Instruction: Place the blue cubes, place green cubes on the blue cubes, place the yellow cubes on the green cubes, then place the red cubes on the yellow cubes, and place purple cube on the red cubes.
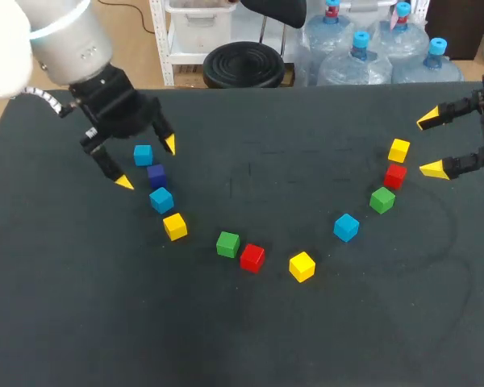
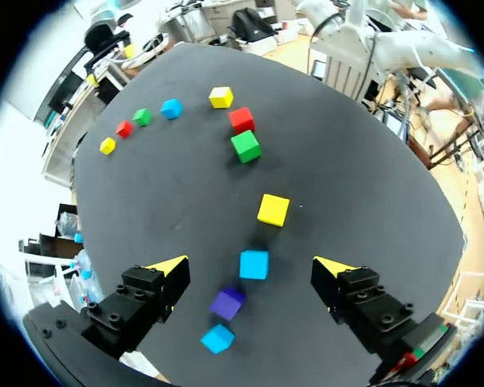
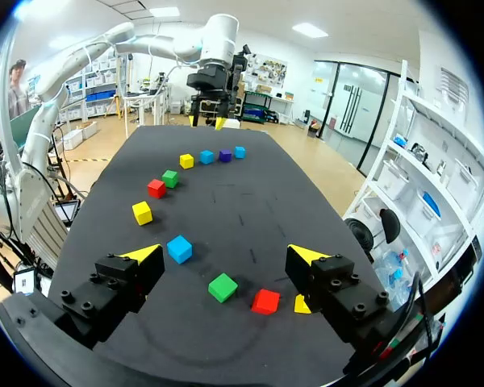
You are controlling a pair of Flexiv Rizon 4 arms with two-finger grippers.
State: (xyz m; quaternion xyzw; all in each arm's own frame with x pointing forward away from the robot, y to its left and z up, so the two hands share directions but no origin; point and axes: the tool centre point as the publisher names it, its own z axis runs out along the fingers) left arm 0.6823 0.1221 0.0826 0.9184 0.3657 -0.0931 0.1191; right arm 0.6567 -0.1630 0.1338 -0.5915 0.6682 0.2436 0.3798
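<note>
The left gripper (image 1: 148, 164) hangs wide open and empty over the black tabletop (image 1: 250, 339), near its far left corner. Seen from above, its yellow tips flank a small solid light-blue cube (image 1: 143, 155) and a dark purple cube (image 1: 156, 173) just beside it. In its wrist view a second light-blue cube (image 2: 254, 264) lies in line between the fingers, with a bright yellow cube (image 2: 273, 210) just ahead.

From there the row curves toward the middle of the near edge. A green cube (image 1: 227, 243) sits just beside a red cube (image 1: 252, 257), then comes a second yellow cube (image 1: 302, 266), and the row climbs past a third light-blue cube (image 1: 346, 227) toward the right edge.

The right gripper (image 1: 431, 143) is also spread wide and empty at the right edge, near the end of the row. There a second green cube (image 3: 223, 287) and a second red cube (image 3: 264, 301) lie between its fingers in its wrist view, and a third yellow cube (image 3: 301, 305) is partly hidden by one finger.
</note>
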